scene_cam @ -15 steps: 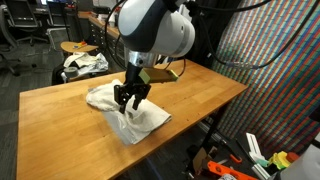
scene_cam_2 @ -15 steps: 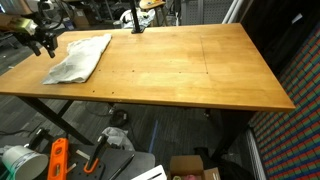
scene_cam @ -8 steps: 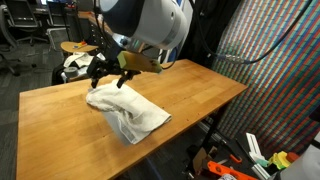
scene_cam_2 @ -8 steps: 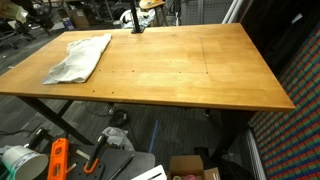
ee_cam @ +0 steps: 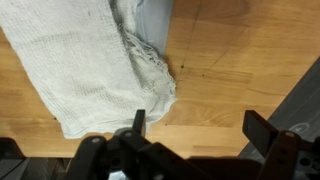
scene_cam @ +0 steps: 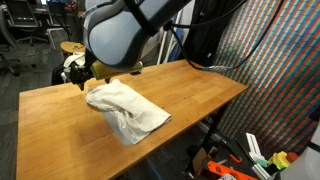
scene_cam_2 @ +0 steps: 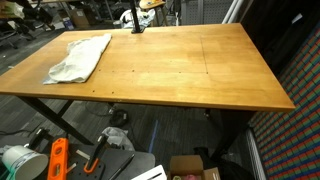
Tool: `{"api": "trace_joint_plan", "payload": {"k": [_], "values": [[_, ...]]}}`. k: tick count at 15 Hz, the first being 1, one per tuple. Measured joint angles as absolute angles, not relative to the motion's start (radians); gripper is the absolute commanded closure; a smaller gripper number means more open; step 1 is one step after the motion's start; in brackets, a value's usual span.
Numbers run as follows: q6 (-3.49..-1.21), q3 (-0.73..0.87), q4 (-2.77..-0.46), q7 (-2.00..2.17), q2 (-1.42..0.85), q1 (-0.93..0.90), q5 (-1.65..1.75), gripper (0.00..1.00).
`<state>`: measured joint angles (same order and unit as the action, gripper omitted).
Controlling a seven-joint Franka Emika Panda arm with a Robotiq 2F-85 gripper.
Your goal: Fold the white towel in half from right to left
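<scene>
One white towel (scene_cam: 126, 108) lies folded and rumpled on the table (scene_cam_2: 200, 70); gripper (ee_cam: 200, 126) spread wide, empty.

The white towel (scene_cam: 125, 108) lies loose on the wooden table (scene_cam: 195, 92), close to 1 corner in an exterior view (scene_cam_2: 80, 57). It is doubled over into a long, uneven shape, rumpled rather than flat. In the wrist view (ee_cam: 75, 70) its coarse weave shows, with 1 layer lying over another and a slightly frayed, wavy hem along the upper layer's edge.
</scene>
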<state>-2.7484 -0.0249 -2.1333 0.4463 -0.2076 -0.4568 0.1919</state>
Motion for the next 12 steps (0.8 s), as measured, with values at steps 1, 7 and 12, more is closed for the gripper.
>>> {"api": "trace_joint_plan", "payload": {"k": [1,7,12], "values": [[-2.713,-0.017,-2.088,0.505,-0.237,-0.473,0.274,0.0],[-2.38,-0.063,-1.764,0.579,-0.448,-0.514,0.394,0.0],[-2.202,-0.076,-1.517,0.489,-0.623,-0.504,0.368,0.0]]}}
